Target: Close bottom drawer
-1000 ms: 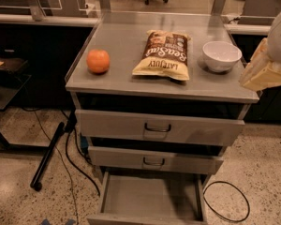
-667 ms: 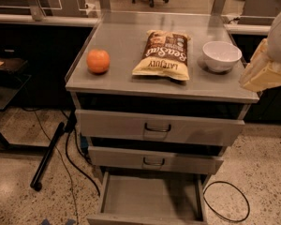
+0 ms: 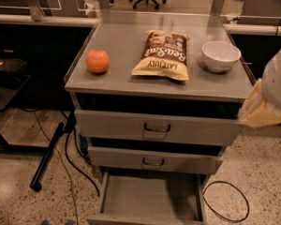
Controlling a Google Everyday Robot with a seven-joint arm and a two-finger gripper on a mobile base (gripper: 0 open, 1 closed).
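Note:
The bottom drawer point(image 3: 150, 197) of the grey metal cabinet stands pulled far out toward me. Its plain grey tray shows and looks empty. Its front panel lies at the lower edge of the view, and its handle is out of view. The mid-width drawer point(image 3: 152, 160) and the widest top drawer point(image 3: 154, 128) above it are nearly shut, each with a dark loop handle. My gripper point(image 3: 261, 110), a white arm end with a yellowish part, hangs at the right edge, beside the cabinet top's right corner and well above the bottom drawer.
On the cabinet top point(image 3: 122, 81) lie an orange point(image 3: 97, 61), a chip bag point(image 3: 163, 55) and a white bowl point(image 3: 220, 56). A black pole point(image 3: 47, 156) and cables point(image 3: 227, 200) lie on the speckled floor at both sides. Dark desks stand behind.

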